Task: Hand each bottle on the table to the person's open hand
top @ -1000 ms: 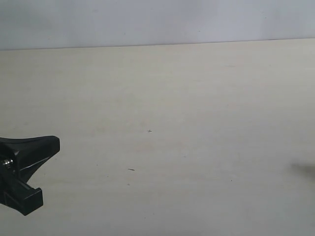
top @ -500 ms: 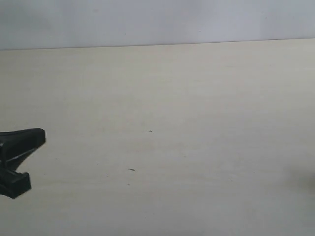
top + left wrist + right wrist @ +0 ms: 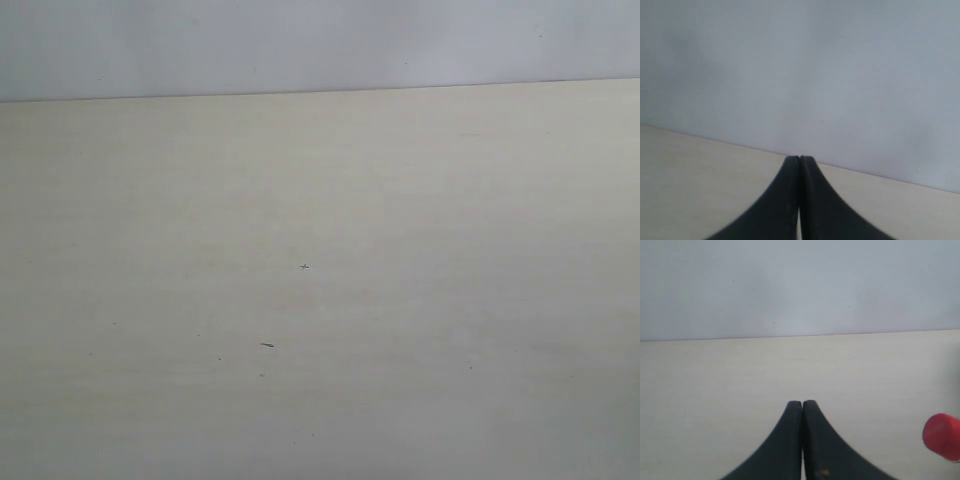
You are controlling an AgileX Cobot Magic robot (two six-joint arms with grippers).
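- Pressing flat against each other, the two dark fingers of the left tool meet tip to tip with only a hairline seam between them. It is closed, and nothing is clamped in it.
- The fingers flare out from the tips into broad black curves.
- Beyond the left tool's tips lies the pale beige bench. Its far edge meets a plain grey-white wall that fills most of the left wrist view.
- The right tool is in the same state, with both black fingers together along a thin seam and nothing between them.
- Its tips point over the bench toward the same pale wall.
- A red cap, round and glossy, shows beside the right tool in the right wrist view, apart from the fingers and not touching them.
- Only the cap is visible, because the picture's edge cuts off the rest. Which bottle it belongs to, and whether that bottle stands or lies, cannot be told.
- The exterior view shows a broad stretch of the bench — matte and evenly lit.
- A few tiny marks show on the bench: a small dark cross-shaped speck near the middle and a short dark fleck nearer the camera.
- The bench's far edge runs almost level across that view, under the wall.
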